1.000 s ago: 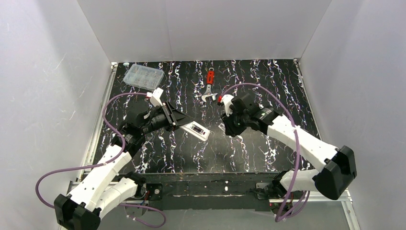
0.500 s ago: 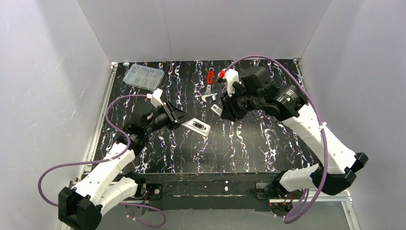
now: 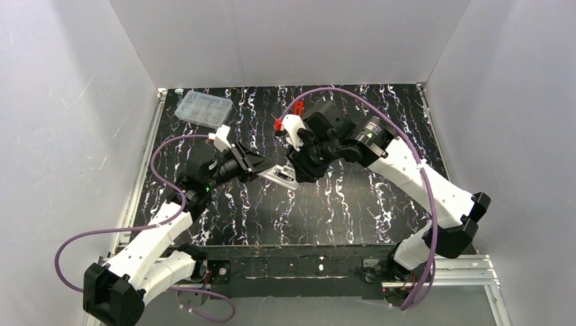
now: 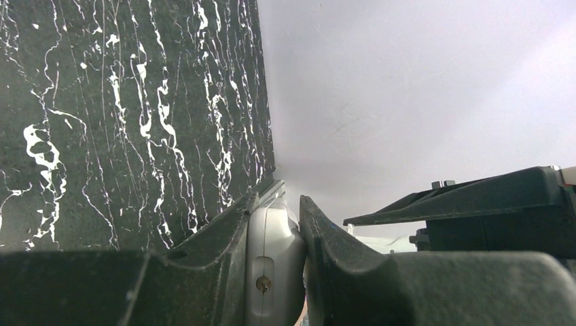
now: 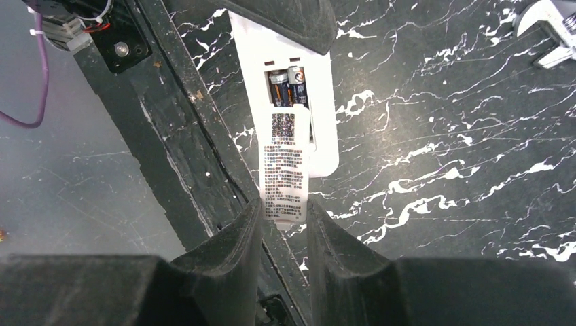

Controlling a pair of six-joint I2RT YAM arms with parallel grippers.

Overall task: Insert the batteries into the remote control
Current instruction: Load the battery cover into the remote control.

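My left gripper (image 3: 261, 168) is shut on one end of the slim white remote control (image 3: 280, 178) and holds it above the table; its edge sits between the fingers (image 4: 275, 265). In the right wrist view the remote control (image 5: 322, 129) lies back up, with two batteries (image 5: 289, 85) in the open recess. My right gripper (image 5: 284, 217) is shut on a small white cover with a printed label (image 5: 284, 170), which overlaps the lower part of the recess. From above, the right gripper (image 3: 297, 170) meets the remote's free end.
A clear plastic compartment box (image 3: 203, 107) lies at the back left of the black marbled table (image 3: 353, 204). A red-handled wrench (image 3: 299, 107) lies at the back centre, partly behind the right arm, and its head shows in the right wrist view (image 5: 547, 30).
The right arm has swung from the table's right side up and leftward, bringing the white cover to the remote. The left arm has lifted the remote slightly and kept its grip.
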